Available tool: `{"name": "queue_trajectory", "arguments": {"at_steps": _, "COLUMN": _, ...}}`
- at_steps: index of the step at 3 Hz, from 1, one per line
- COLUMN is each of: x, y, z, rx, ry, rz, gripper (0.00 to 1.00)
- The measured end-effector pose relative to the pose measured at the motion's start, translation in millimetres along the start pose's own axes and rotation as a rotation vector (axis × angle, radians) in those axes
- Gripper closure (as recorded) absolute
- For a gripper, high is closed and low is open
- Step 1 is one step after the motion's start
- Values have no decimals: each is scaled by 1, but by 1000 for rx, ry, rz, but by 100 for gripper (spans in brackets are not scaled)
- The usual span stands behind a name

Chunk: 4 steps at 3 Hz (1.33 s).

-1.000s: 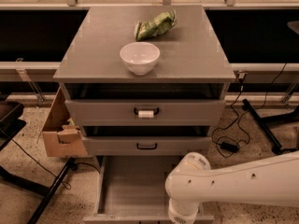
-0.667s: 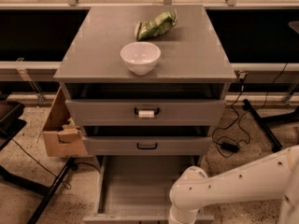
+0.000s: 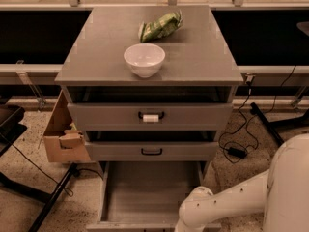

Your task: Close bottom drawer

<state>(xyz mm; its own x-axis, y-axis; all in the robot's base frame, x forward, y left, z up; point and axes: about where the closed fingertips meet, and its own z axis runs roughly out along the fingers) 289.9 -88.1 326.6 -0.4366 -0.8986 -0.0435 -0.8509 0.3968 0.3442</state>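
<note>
Bottom drawer [image 3: 145, 192] is pulled fully out toward the camera. Its long grey tray is bare, and its front edge runs along the bottom of the view. The middle drawer [image 3: 152, 151] and top drawer [image 3: 149, 116] above it each sit slightly proud of the cabinet [image 3: 96, 57].

The white arm [image 3: 217, 204] comes in from the lower right and bends down over the drawer's front right corner. The gripper is beyond that bend, below the bottom edge and out of view. It is partly open and closing; whether it is holding anything cannot be told.

Risks, as judgements:
- An off-centre push from the right corner could skew the tray on its runners and jam it partway.
- If contact is on the rim rather than the front panel, the arm could slip over the top into the tray.
- A hard shove could jolt the cabinet — the bowl [image 3: 144, 59] and green bag [image 3: 161, 27] on top might shift.
- The cardboard box [image 3: 60, 134] leans against the cabinet's left side near the drawer's left rail and could snag.

Hidden or unclear: the drawer's front panel and handle are cut off, so the contact point is unseen. The runners are in shadow.
</note>
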Motion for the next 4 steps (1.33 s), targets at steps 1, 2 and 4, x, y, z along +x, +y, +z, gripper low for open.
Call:
{"name": "queue_trajectory", "arguments": {"at_steps": 1, "x": -8, "y": 3, "z": 22, "rx": -19, "ry": -82, "rz": 54, "gripper": 99}}
{"name": "queue_trajectory", "arguments": {"at_steps": 2, "x": -15, "y": 4, "z": 31, "rx": -33, "ry": -128, "rz": 86, "gripper": 100}}
{"name": "queue_trajectory", "arguments": {"at_steps": 4, "x": -23, "y": -4, "z": 50, "rx": -47, "ry": -172, "rz": 76, "gripper": 100}}
